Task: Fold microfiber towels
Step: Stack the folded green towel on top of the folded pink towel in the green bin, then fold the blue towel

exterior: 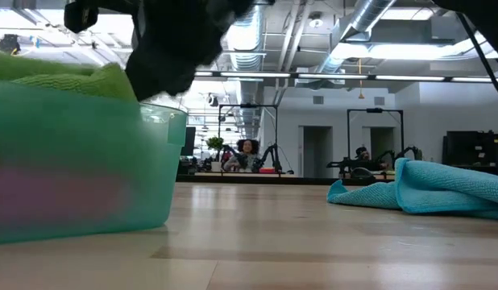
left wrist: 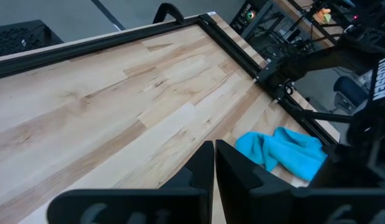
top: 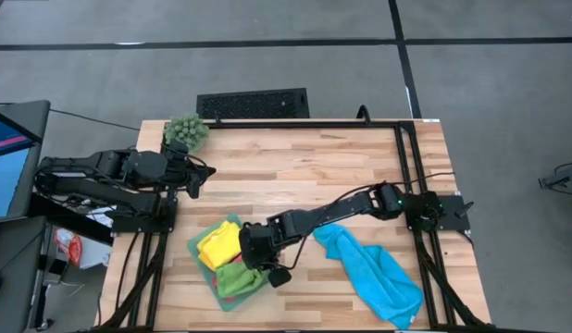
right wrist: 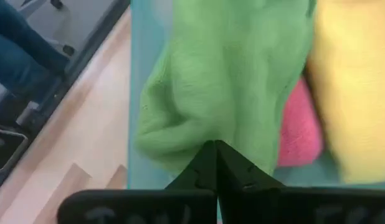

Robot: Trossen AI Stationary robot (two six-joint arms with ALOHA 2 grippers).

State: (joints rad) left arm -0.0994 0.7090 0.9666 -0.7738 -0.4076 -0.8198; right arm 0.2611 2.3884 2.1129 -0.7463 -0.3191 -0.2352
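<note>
A pale teal tray point(top: 199, 242) near the table's front left holds a yellow towel point(top: 219, 244), a green towel point(right wrist: 230, 74) and a pink towel point(right wrist: 298, 130), which lies between them. My right gripper point(right wrist: 215, 146) reaches down into the tray at the green towel's side nearest the tray wall, fingers shut. A bright blue towel point(top: 379, 273) lies crumpled on the table's front right. My left gripper point(left wrist: 214, 146) hangs shut above the table's far left and holds nothing. My right gripper has its fingertips closed together at the rounded edge of the green towel point(right wrist: 202, 134), next to the tray's wall. The fingers slant down from the table's right. The tips hide the pinched spot, so the number of layers cannot be told. The towel lies in the tray.
A spiky green plant ball point(top: 186, 130) sits at the table's far left corner. A black frame rail point(top: 406, 157) runs along the right side. Bare wood lies between the tray and the far edge. In the low view the tray wall point(exterior: 80, 169) looms close.
</note>
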